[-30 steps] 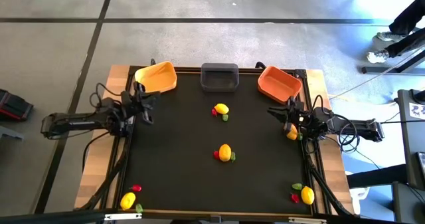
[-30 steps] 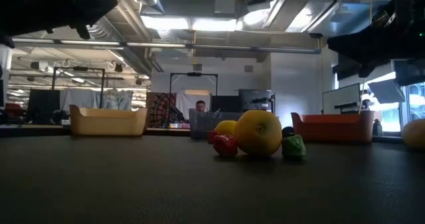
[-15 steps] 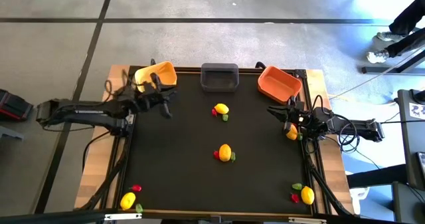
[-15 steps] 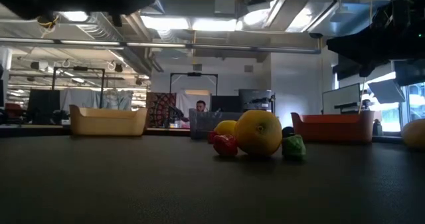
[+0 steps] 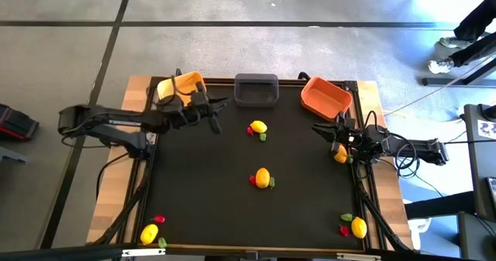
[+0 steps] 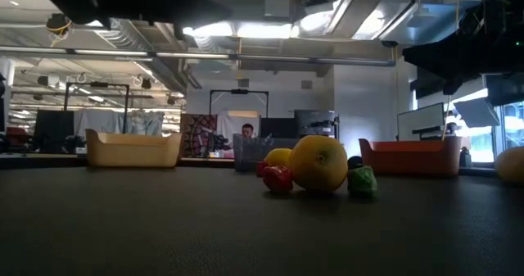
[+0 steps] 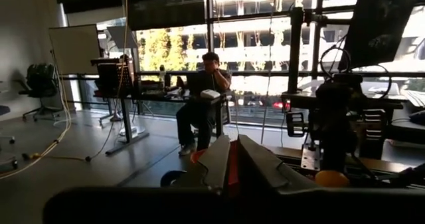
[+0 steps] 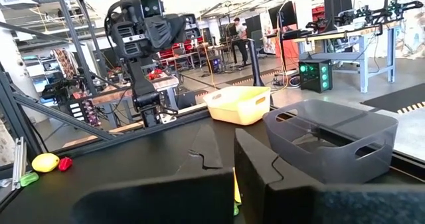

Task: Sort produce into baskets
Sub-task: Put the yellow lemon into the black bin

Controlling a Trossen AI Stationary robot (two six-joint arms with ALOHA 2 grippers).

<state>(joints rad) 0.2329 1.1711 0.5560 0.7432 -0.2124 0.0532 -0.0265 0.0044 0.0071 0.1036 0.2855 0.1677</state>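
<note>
From above, my left gripper [image 5: 211, 114] hangs over the black mat [image 5: 201, 191], just in front of the yellow-orange basket [image 5: 182, 87] and beside the dark grey basket [image 5: 256, 89]; I cannot tell from here whether its fingers are clenched. The nearest lemon [image 5: 259, 127], with red and green bits touching it, lies a little further toward my right. My right gripper [image 5: 339, 137] rests at the mat's right edge, below the orange basket [image 5: 325, 97], a lemon [image 5: 340, 154] just beside it. Another cluster sits mid-mat [image 5: 263, 178], and one lies in each front corner.

At table height, the middle lemon [image 6: 318, 164] stands with a red piece [image 6: 277, 178] and a green piece [image 6: 362, 181] against it, the three baskets behind.

My left wrist camera shows my fingers [image 7: 259, 164] nearly together, something red between them.

My right wrist camera shows my fingers [image 8: 262, 161] clenched, with a sliver of yellow showing between them and the grey basket [image 8: 332, 139] ahead.
</note>
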